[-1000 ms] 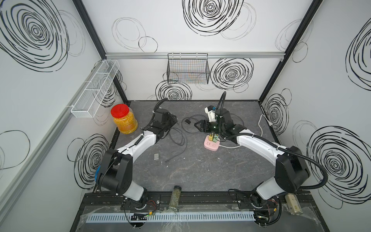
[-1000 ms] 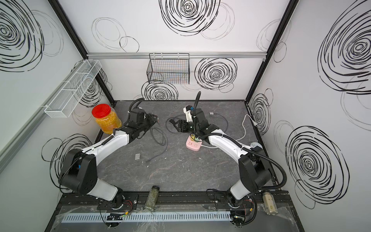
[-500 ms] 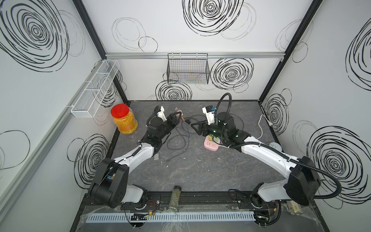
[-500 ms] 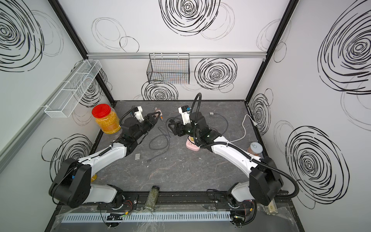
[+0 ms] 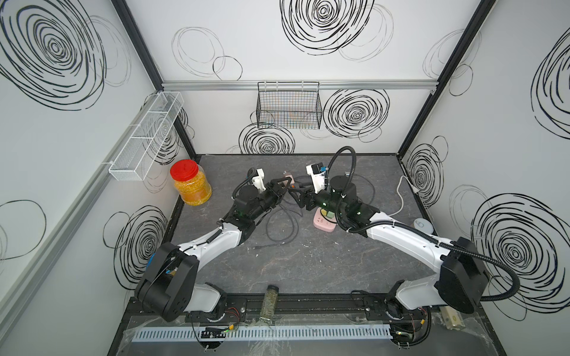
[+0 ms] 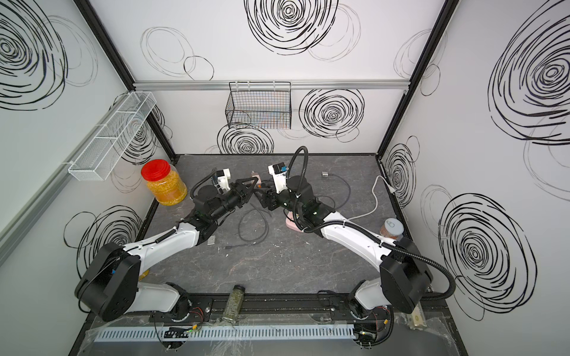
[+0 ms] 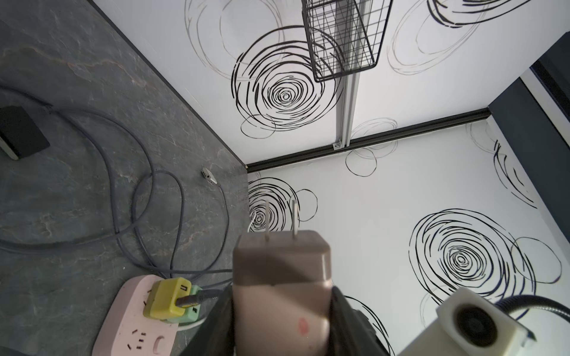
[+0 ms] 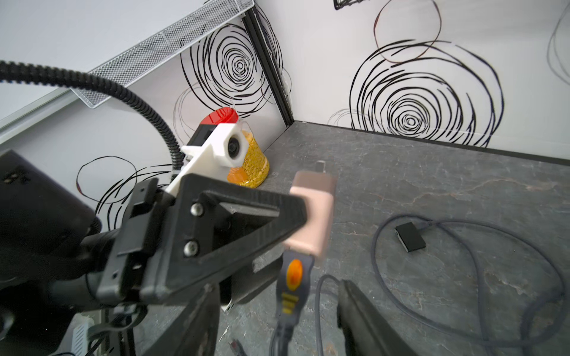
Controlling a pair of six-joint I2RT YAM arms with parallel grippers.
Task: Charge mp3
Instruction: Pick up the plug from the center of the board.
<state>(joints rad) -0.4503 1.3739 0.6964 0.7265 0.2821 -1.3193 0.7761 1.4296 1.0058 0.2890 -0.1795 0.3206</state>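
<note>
The left gripper (image 7: pixel 281 323) pinches the pink charger (image 7: pixel 279 265), prongs away. The right gripper (image 8: pixel 279 296), spread, straddles the cable plug (image 8: pixel 293 274) under it: push squarely while left holds firm. The mp3 (image 8: pixel 410 236), probably the black slab, lies beyond the right gripper.

Dark table (image 5: pixel 308 262): jar (image 5: pixel 191 185), pink power strip (image 5: pixel 324 221), cables (image 5: pixel 279 229).

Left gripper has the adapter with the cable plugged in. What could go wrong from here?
The adapter juts past the left gripper, so it might pivot when its prongs press into the power strip. The yellow plug crowds the strip's free socket. The USB plug sits between the jaws of the open right gripper; a snag on the looped cable could pull it out.
</note>
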